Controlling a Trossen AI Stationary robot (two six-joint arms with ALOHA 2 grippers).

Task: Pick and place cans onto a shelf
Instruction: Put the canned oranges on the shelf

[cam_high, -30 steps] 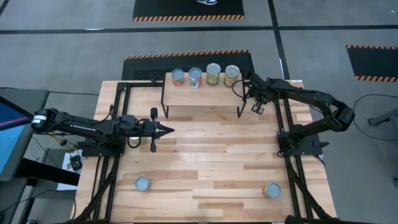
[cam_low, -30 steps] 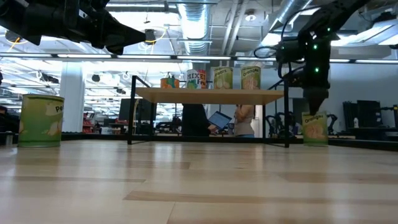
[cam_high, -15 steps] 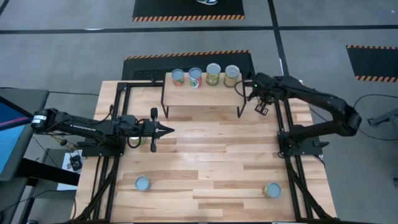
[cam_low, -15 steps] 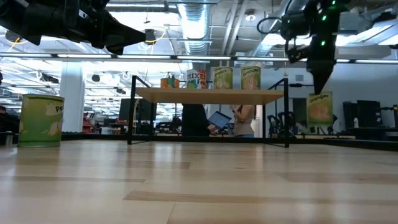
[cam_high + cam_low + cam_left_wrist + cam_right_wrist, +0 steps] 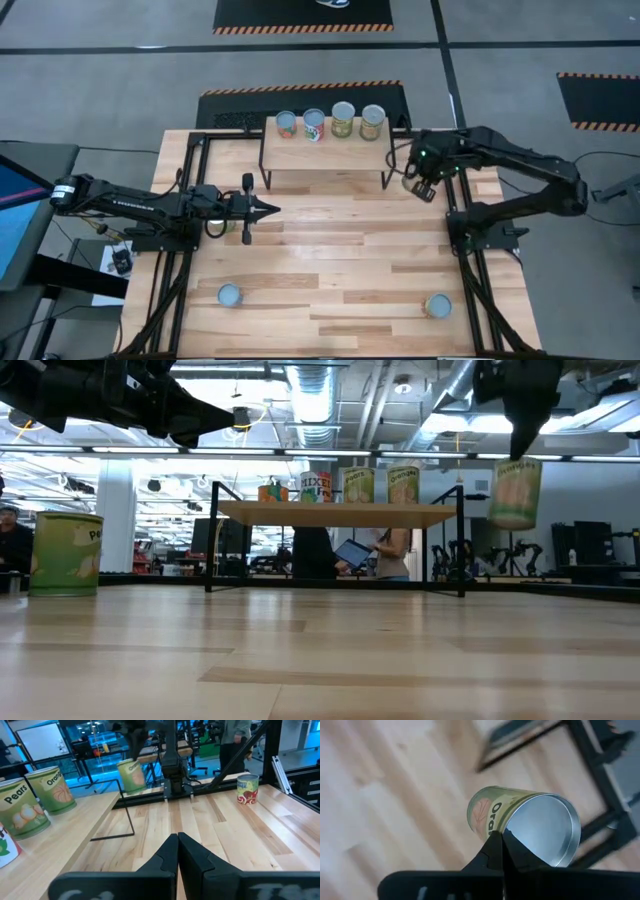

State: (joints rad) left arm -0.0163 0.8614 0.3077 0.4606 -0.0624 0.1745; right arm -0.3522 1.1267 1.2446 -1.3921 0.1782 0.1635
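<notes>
The shelf (image 5: 325, 152) stands at the table's far middle with several cans on its top, among them one labelled Pears (image 5: 358, 485) and one labelled Oranges (image 5: 403, 484). My right gripper (image 5: 420, 182) is just off the shelf's right end, shut on an olive-green Oranges can (image 5: 514, 492) held above shelf height. My left gripper (image 5: 265, 209) is shut and empty, hovering over the table's left middle. One can (image 5: 229, 295) stands on its base near the front left, and another can (image 5: 437, 305) stands at the front right. My right gripper holds the Oranges can by its top rim (image 5: 506, 831), at the edge of the silvery lid (image 5: 542, 827). The fingers (image 5: 522, 435) come from above, pointing down. The can hangs below them, nearly upright and lifted clear of the table.
Black frame rails (image 5: 462, 230) run along both sides of the table. The shelf's thin black legs (image 5: 461, 545) stand close to the held can. There is bare wood between the shelf and the two front cans. People show in the room beyond the table (image 5: 312, 555).
My right gripper has gone up with the Oranges can, which stood on the table beside the shelf's right end. The can now hangs clear of the table, above the level of the shelf top. The gripper has also drifted a little toward the near edge.
</notes>
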